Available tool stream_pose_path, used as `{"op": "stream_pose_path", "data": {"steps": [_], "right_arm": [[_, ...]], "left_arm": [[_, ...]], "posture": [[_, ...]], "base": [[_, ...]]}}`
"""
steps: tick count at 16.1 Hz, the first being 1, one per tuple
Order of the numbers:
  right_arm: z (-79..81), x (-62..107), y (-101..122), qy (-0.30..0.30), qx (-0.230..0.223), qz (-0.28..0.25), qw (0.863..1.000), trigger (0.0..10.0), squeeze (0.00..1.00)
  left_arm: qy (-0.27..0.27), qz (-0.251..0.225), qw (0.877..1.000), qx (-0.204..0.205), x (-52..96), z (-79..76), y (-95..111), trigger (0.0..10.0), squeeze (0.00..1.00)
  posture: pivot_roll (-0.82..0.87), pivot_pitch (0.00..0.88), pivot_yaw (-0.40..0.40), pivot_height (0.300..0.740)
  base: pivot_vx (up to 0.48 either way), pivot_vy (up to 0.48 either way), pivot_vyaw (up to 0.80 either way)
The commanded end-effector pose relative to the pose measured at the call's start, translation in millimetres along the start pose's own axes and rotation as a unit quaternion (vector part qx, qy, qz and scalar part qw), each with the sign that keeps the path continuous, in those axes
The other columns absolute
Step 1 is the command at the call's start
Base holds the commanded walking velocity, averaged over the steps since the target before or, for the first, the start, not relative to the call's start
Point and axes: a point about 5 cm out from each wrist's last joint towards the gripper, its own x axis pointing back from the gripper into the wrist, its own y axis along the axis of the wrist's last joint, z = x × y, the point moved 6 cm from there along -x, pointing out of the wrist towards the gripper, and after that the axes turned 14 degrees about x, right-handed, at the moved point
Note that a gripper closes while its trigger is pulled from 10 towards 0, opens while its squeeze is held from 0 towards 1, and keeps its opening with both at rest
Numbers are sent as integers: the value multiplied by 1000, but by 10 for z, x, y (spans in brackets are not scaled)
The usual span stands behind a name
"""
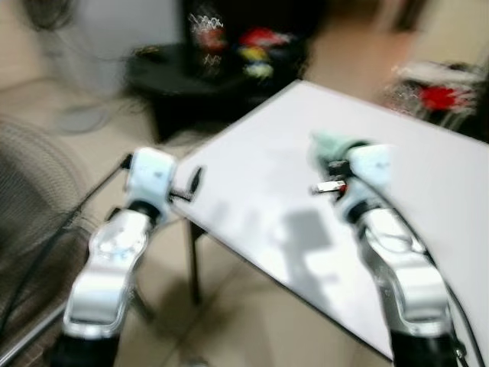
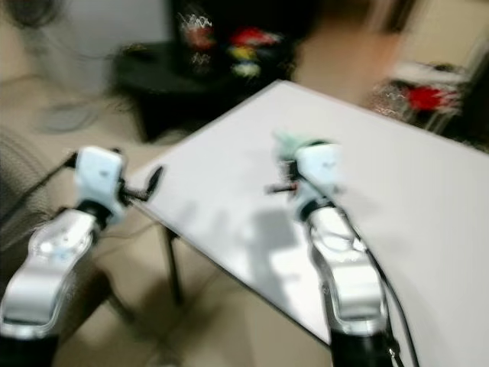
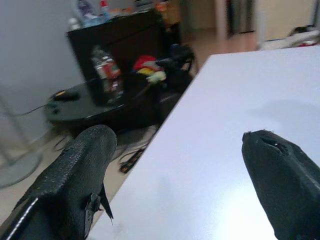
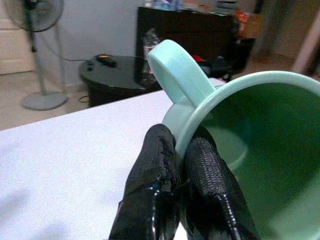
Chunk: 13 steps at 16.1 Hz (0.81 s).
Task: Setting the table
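Motion blur softens both head views, yet the layout reads clearly enough: white table [image 1: 260, 191] runs from about 6 o'clock up toward 1 o'clock, its far corner pointing to 12 o'clock, with tiled floor [image 1: 229, 321] showing at 7 o'clock below its edge. Over the tabletop, just to the 3 o'clock side of centre, the right gripper [image 4: 182, 165] carries a pale green mug [image 4: 250, 150]; in the right wrist view its two black fingers are pinched on the mug's rim right beside the handle, one finger outside the wall and one inside, with the mug tipped so that its open mouth faces the camera. In the head views the same mug [image 1: 332, 147] shows as a mint smear at the tip of the right arm, above the table surface; whether it touches the table cannot be told. The left gripper [image 3: 175, 165] sits at about 9 o'clock, near the table's left edge, fingers spread wide with nothing between them, the white top visible through the gap. Beyond the table, at 11 o'clock, stands a low black round table [image 3: 80, 105] with a bottle [image 3: 106, 70] on it, and a standing fan [image 4: 37, 55] rises by the wall
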Motion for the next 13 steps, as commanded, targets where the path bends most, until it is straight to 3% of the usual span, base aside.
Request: {"op": "stream_pose_path", "data": {"steps": [1,3,5,7,9,13], "right_arm": [[-134,11,25,-19,11,-1,1000,10000,0],[-124,-9,32,1,34,6,999,10000,0],[-52,-51,19,73,109,16,991,10000,0],[-38,-89,-22,166,151,35,974,10000,0],[-140,-158,-71,223,216,50,949,10000,0],[-218,-285,-137,316,284,70,903,10000,0]], "left_arm": [[-17,-10,1000,1,-26,-87,68,10000,0],[-25,-9,1000,-7,-31,-98,67,10000,0],[-59,6,998,-29,-13,-155,19,10000,0],[-106,29,992,-60,11,-228,-45,10000,0],[-157,42,984,-70,40,-335,-44,10000,0],[-259,75,959,-86,92,-564,-79,10000,0]], "posture": [[54,0,-6,740],[56,0,-11,740],[58,0,-6,740],[55,0,1,740],[58,0,6,740],[48,0,10,740]], "base": [[334,0,-800],[319,0,-225],[0,0,0],[0,0,0],[0,0,0],[0,0,0]]}}
